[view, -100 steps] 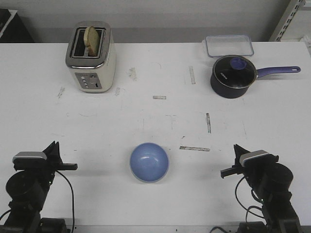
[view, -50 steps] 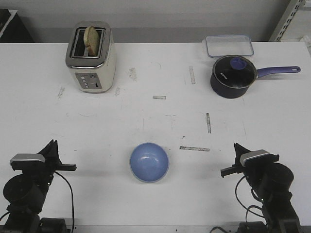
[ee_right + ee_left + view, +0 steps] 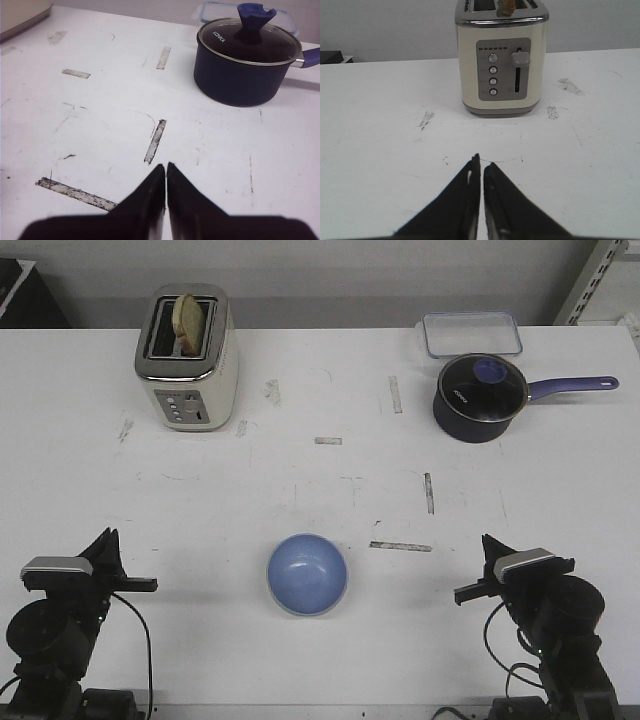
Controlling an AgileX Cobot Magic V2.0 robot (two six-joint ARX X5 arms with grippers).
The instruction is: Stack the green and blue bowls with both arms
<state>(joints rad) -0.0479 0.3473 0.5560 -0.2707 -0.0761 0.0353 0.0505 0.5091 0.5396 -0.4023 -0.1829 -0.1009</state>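
Note:
The blue bowl [image 3: 307, 573] sits upright on the white table [image 3: 300, 480], near the front edge and midway between the arms. Nothing lies in its hollow. The green bowl is hidden or out of view. My left gripper [image 3: 106, 538] rests at the front left, well to the left of the bowl, shut and empty; in the left wrist view the left gripper [image 3: 482, 162] points at the toaster. My right gripper [image 3: 488, 543] rests at the front right, equally far from the bowl, shut and empty. In the right wrist view the right gripper [image 3: 166, 166] points toward the table, left of the saucepan.
A cream toaster [image 3: 187, 355] with a slice of bread stands at the back left. A dark navy saucepan [image 3: 480, 395] with a purple handle stands at the back right, with a clear lidded container [image 3: 471, 333] behind it. Worn tape marks [image 3: 400, 546] dot the table.
The left arm rose slightly. The bowl and the right arm have not moved.

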